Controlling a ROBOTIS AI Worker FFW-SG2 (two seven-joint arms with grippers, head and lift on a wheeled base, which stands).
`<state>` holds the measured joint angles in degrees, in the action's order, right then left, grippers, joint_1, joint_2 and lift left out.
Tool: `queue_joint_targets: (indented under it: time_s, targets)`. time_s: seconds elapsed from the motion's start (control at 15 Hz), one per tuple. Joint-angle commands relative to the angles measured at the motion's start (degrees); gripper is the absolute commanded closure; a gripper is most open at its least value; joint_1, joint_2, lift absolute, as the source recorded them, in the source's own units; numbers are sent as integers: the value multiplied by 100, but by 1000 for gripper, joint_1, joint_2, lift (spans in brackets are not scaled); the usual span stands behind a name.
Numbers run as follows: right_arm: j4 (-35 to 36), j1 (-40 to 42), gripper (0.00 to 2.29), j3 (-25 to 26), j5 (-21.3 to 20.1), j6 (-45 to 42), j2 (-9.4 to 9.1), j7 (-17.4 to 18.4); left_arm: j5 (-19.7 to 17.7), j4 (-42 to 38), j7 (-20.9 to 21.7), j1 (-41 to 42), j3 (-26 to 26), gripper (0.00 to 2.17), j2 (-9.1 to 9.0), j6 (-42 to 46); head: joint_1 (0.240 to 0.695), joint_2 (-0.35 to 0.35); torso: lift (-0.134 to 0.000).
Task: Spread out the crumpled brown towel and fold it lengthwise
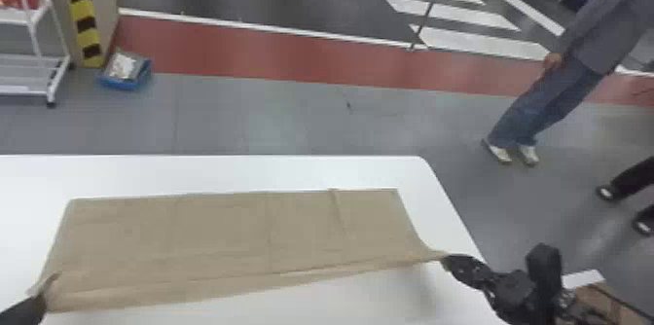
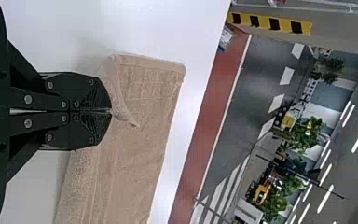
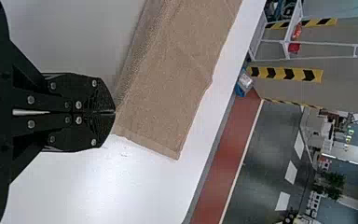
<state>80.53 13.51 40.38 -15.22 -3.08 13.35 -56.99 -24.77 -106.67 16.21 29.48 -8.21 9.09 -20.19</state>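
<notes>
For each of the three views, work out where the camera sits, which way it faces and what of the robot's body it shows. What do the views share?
Head view: on the head, facing forward and down over the brown towel; parts of both arms, with the left claw and right claw.
Left wrist view: on the left wrist, looking past its claw, shut on the towel.
Right wrist view: likewise, from the right wrist.
Shared: towel, white table, red floor strip.

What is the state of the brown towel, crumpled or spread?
Spread: the brown towel lies mostly smooth on the white table, near corners pinched by left gripper and right gripper.
</notes>
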Motion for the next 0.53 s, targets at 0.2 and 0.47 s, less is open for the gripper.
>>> queue_joint_targets:
  time_s: [0.2,0.47]
  targets:
    - [438,521,1595,243,450,41,-61,-75,-274,-688,-57,778,-172,1666,-13,-87,695,-350,0]
    - [736,793,1595,392,546,128,-122,-163,-230,-723,-180,893,-172,1666,-4,-87,695,-350,0]
